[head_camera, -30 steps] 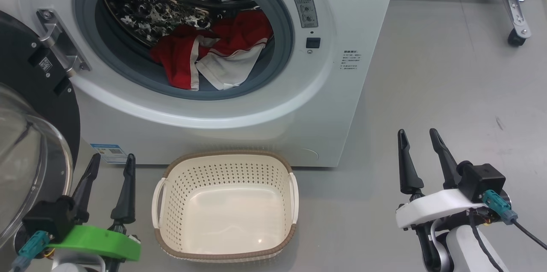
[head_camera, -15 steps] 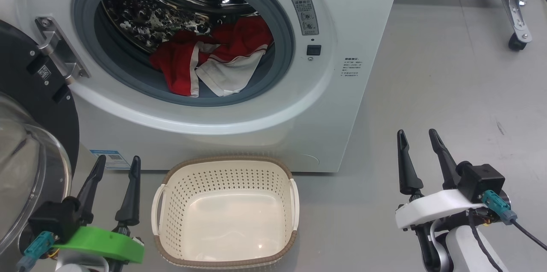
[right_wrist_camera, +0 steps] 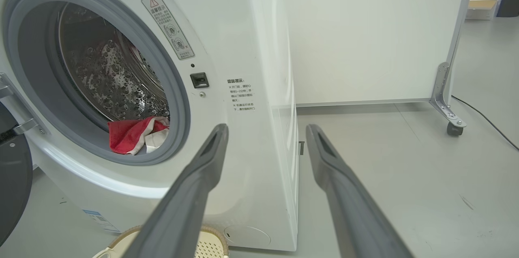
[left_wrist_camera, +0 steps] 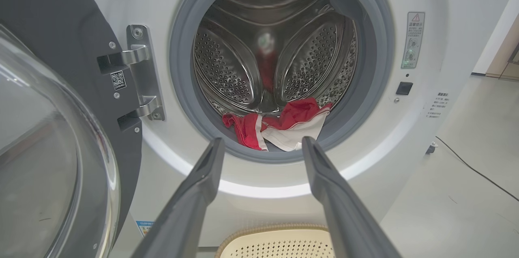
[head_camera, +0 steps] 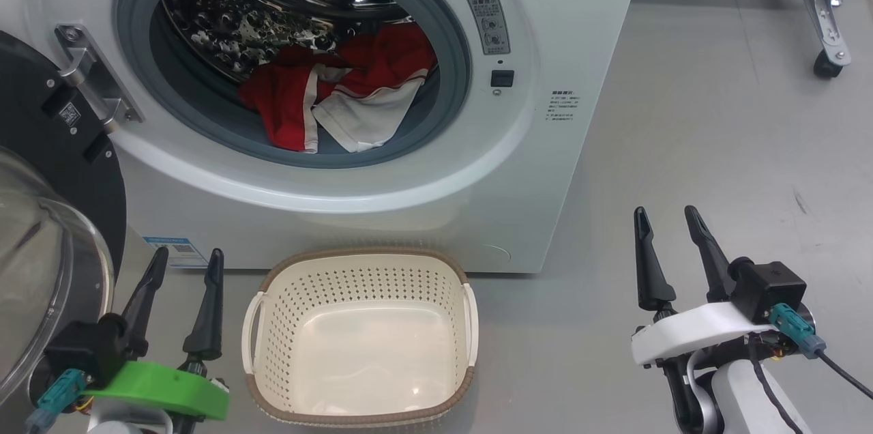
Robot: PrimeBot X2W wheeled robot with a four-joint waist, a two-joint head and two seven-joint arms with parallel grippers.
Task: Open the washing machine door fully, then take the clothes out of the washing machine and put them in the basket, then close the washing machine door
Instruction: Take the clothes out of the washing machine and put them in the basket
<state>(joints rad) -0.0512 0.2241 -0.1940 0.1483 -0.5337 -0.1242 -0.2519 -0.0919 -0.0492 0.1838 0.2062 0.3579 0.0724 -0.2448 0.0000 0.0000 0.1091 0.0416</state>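
Left gripper and right gripper both stand wide, fingers up, holding nothing. One is low between door and basket, the other over the floor right of the washer. The washer takes up the upper left of the head view. Its door is swung out to the left on a metal hinge. The basket sits on the floor just before the washer, its bottom bare. The clothes lie heaped, red and white, at the front lip of the drum.
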